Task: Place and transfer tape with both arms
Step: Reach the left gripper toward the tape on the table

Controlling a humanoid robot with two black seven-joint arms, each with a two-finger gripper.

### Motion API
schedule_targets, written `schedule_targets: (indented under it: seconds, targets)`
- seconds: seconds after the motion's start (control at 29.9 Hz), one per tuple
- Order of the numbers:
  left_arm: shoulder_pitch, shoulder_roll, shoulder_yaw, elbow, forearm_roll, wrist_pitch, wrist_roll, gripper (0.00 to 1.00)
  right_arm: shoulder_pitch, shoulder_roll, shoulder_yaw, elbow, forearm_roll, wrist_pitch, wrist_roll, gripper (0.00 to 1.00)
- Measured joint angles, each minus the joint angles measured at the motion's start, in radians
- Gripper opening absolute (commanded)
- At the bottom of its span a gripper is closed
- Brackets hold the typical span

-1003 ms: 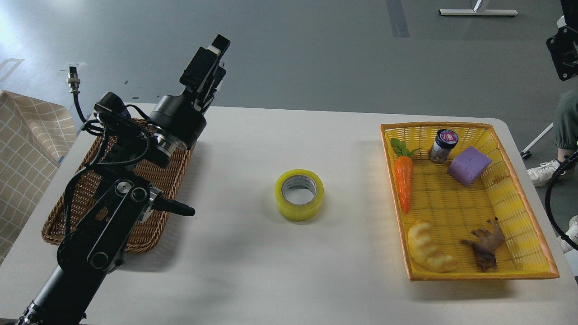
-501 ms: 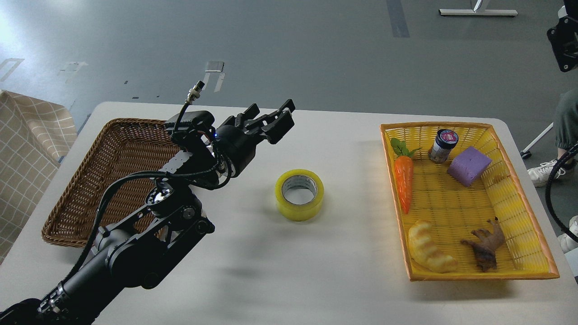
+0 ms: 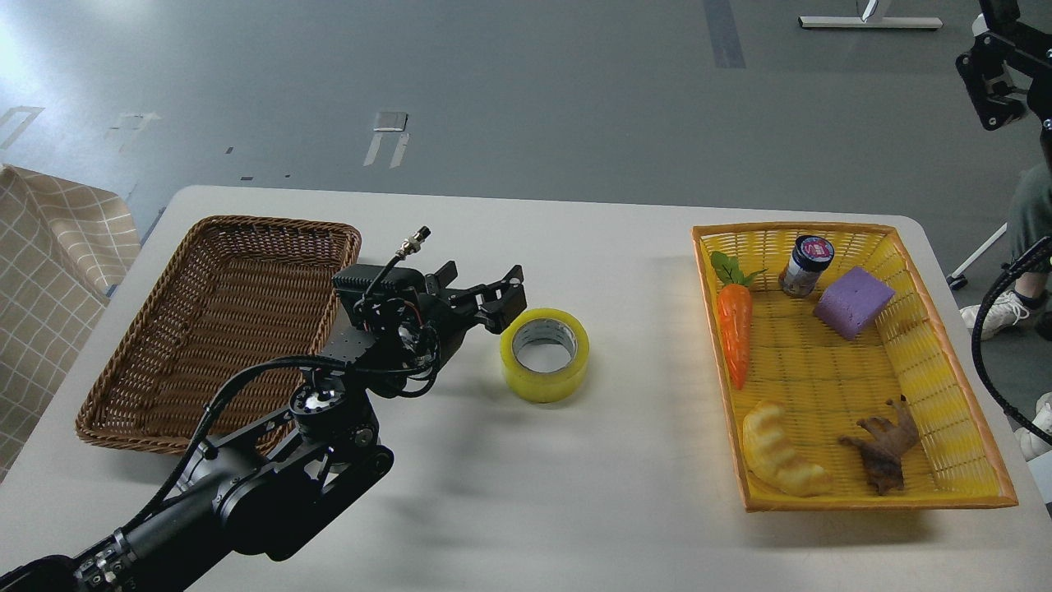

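The tape [image 3: 545, 353], a yellow translucent roll with a grey-white core, lies flat on the white table [image 3: 526, 510] near its middle. My left arm comes in from the lower left. Its gripper [image 3: 483, 294] is low over the table just left of the tape, with its fingers spread open and pointing at the roll; one fingertip [image 3: 508, 302] is close to the roll's upper left rim. It holds nothing. A black end of my right arm [image 3: 994, 78] shows at the top right edge, high above the floor and far from the tape; its fingers cannot be told apart.
A brown wicker basket [image 3: 123, 395] stands at the left with nothing in it. A yellow basket [image 3: 953, 362] at the right holds a toy carrot [image 3: 734, 329], a jar [image 3: 805, 265], a purple block [image 3: 853, 301], a croissant-like toy [image 3: 781, 460] and a brown figure [image 3: 886, 448].
My left arm has swung down and to the right from above the brown basket, bringing its open gripper low beside the tape. The right arm's end has shifted slightly left. The tape has not moved.
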Motion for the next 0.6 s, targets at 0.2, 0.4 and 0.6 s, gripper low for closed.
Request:
schedule_targets:
  seconds: [0.2,0.4,0.6]
  targets:
    - [-0.001,-0.048,0.002,0.046,0.0,0.0,0.077,0.98,0.0,0.0,-0.002,-0.023,0.0,0.0,0.001,1.0]
    - [-0.007,-0.063,0.018,0.071,0.0,0.0,0.113,0.98,0.016,0.001,-0.008,-0.035,0.0,0.0,0.001,1.0]
    - [-0.018,-0.119,0.037,0.072,0.0,-0.003,0.167,0.98,0.02,0.007,-0.028,-0.068,0.0,-0.001,0.001,1.0]
